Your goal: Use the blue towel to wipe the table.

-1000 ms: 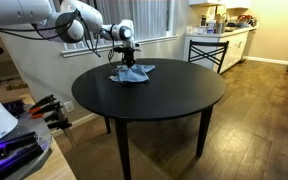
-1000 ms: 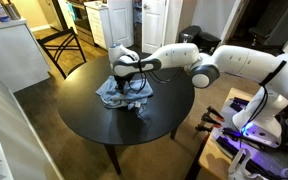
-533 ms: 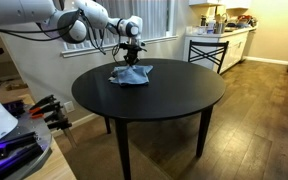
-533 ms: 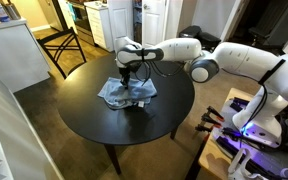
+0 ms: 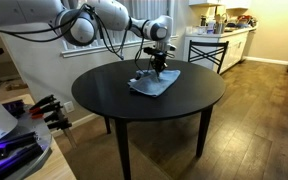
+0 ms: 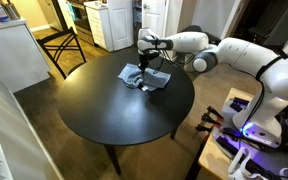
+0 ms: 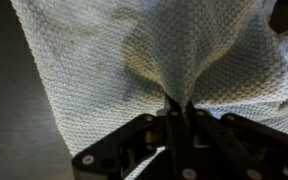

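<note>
The blue towel [image 5: 155, 83] lies rumpled on the round black table [image 5: 124, 100], near its far edge. It also shows in the other exterior view [image 6: 144, 77] and fills the wrist view [image 7: 134, 60]. My gripper [image 5: 158, 63] points straight down onto the towel and is shut on a pinched fold of it. In the wrist view the fingers [image 7: 180, 112] meet around a raised peak of cloth. The gripper also shows in an exterior view [image 6: 149, 60].
A black metal-framed chair [image 5: 206, 50] stands beyond the table, and a counter with items [image 5: 224, 20] is behind it. White cabinets stand past the table's far side. A tool stand [image 5: 44, 105] is beside the table.
My gripper has dragged the towel across the tabletop, rightward in the view with the counter. The towel stayed pinched in the gripper throughout.
</note>
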`<state>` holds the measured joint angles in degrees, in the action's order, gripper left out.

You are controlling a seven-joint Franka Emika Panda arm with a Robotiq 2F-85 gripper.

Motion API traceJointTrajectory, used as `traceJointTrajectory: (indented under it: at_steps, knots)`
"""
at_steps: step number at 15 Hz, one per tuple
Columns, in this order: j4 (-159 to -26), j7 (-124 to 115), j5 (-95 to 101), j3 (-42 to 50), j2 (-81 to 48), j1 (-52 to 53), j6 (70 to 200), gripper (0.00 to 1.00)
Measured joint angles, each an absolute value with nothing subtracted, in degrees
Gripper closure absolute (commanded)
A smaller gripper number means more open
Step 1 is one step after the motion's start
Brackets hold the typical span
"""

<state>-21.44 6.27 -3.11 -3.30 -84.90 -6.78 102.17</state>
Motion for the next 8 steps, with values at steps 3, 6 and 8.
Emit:
traceJointTrajectory:
  at_steps: [3,6,8]
  knots:
    - [-21.6,2.2,-3.1,-1.4,-85.3,-11.2,106.5,0.97]
    - [-21.6,-4.2,-3.1,0.4,-85.3,-13.5,110.1,0.97]
    - [-21.6,-9.6,-2.9,1.9,-85.3,-13.5,112.1,0.97]
